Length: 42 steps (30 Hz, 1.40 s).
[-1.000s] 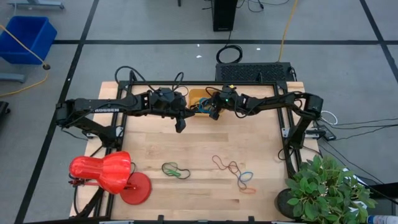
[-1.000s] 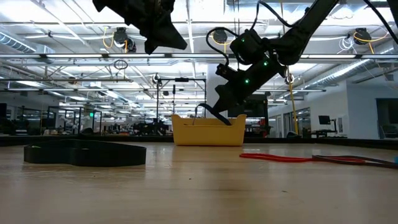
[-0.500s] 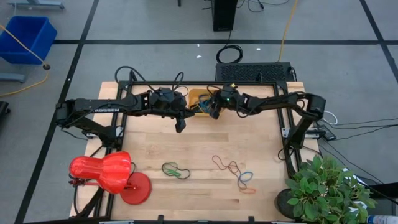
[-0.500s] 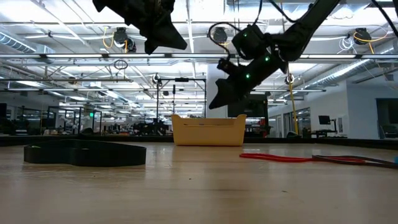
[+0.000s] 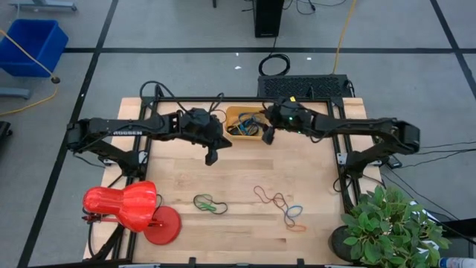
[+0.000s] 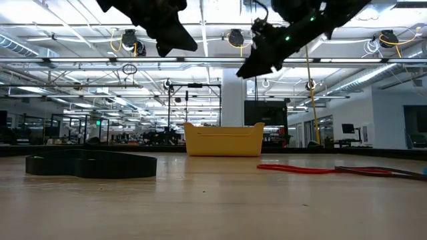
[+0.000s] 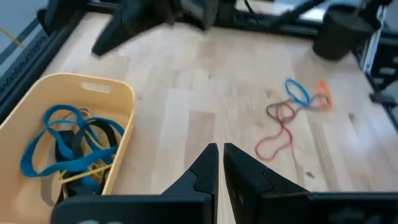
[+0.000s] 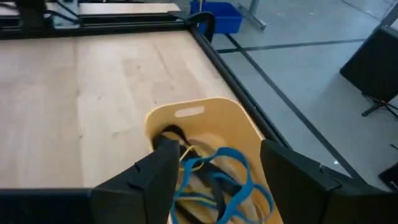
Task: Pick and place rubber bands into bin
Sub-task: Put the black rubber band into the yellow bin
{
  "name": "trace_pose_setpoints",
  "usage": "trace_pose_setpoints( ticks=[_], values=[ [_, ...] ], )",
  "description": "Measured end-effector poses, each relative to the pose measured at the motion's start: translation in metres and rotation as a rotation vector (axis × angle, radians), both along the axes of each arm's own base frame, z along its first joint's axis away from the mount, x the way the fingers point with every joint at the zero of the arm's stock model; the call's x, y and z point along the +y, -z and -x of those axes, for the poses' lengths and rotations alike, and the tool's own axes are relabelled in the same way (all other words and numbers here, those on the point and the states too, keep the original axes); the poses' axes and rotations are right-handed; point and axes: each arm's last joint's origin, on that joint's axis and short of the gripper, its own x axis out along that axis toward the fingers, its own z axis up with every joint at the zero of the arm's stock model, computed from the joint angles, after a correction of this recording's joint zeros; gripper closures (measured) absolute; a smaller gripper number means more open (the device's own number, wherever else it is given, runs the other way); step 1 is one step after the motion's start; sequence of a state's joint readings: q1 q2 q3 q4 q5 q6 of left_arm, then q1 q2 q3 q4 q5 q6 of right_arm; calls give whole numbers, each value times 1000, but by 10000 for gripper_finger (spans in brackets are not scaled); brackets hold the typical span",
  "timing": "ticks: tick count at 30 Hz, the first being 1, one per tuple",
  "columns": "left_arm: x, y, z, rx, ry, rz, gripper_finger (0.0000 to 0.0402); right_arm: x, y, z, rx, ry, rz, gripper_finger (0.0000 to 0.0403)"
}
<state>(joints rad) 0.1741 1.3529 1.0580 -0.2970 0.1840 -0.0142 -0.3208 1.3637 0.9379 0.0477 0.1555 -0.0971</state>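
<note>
The pale wooden table (image 5: 245,175) carries a shallow orange-yellow plastic bin (image 5: 235,117) at its far edge, holding tangled blue, black and yellow rubber bands (image 7: 65,146). The right gripper (image 8: 208,165) hangs above the bin, fingers spread, empty. The left gripper (image 7: 217,163) hovers beside the bin, fingers pressed together. Loose elastic bands (image 5: 286,207) lie toward the near edge, their colours hard to separate.

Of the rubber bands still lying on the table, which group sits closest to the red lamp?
The dark-and-green bands, lying alone just right of the red lamp; the red, brown, blue and orange cluster lies farther right, toward the plant.
</note>
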Motion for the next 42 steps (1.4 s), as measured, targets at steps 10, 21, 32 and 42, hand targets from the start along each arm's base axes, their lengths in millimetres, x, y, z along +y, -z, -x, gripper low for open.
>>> trace_pose_setpoints(
  ticks=[10,21,32,42],
  values=[
    [-27,3,-2,17,157,-90,371,34,-15,24,97,-91,-33,182],
    [-51,-3,-7,-41,137,32,371,67,13,27,158,-154,-97,187],
    [-67,-6,-8,-77,38,-15,299,92,40,44,9,-132,-44,188],
    [-79,-7,-7,-79,46,-8,171,92,40,63,-95,-122,-63,182]
  ],
)
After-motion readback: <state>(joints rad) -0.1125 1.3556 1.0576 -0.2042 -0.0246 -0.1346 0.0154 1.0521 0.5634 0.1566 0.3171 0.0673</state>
